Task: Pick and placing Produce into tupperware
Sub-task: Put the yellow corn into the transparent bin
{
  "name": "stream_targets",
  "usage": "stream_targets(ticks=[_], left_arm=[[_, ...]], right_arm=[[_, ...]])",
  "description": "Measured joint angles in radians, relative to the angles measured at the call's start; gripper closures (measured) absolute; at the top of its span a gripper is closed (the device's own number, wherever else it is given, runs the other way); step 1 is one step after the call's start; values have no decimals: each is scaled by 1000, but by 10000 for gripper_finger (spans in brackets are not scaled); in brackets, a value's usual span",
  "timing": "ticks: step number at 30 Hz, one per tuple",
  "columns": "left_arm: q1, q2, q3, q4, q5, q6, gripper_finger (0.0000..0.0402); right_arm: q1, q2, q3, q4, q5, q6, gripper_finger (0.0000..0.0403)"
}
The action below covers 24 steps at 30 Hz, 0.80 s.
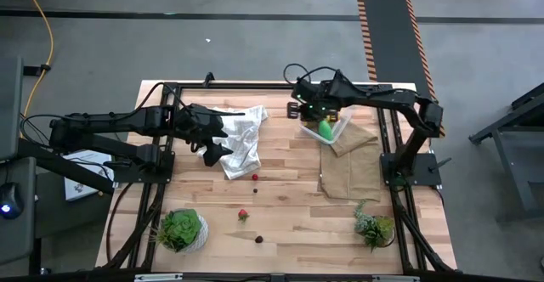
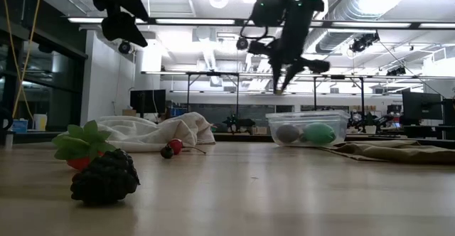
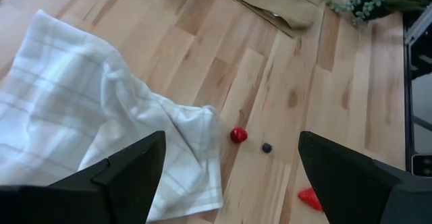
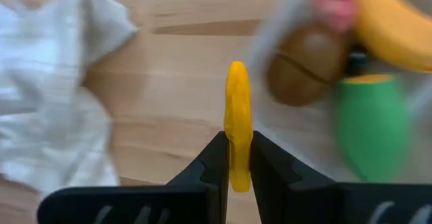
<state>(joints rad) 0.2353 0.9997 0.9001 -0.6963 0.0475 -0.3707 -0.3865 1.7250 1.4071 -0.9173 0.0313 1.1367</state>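
While left gripper hangs wide over checked cloth, right gripper pinches orange-yellow piece beside tupperware

White checked cloth, brown cloth, two potted plants on the table

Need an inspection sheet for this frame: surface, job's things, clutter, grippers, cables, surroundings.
Surface: light wooden slatted table, dry, with loose items lying on it.
Job's things: clear square plastic container on the flat brown cloth, holding a brown ball, green oval and yellow banana. Small red berry, dark berry and black bumpy berry lie on the table.
Clutter: crumpled white checked cloth; two potted green plants.
Grippers: left gripper open above the white cloth; right gripper shut on thin yellow-orange piece beside the container.
Cables: yellow cable hanging at the left.
Surroundings: striped ramp; nobody seen.
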Motion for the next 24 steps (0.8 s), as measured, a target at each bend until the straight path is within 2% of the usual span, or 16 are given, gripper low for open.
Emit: stream_targets(ticks=[9,24], left_arm=[[0,0,0,1,-41,-3,73],[0,0,0,0,-41,0,73]], right_arm=[[-56,-7,0,-203,-5,-143,368],[-156,-1,0,-204,-30,-329,368]])
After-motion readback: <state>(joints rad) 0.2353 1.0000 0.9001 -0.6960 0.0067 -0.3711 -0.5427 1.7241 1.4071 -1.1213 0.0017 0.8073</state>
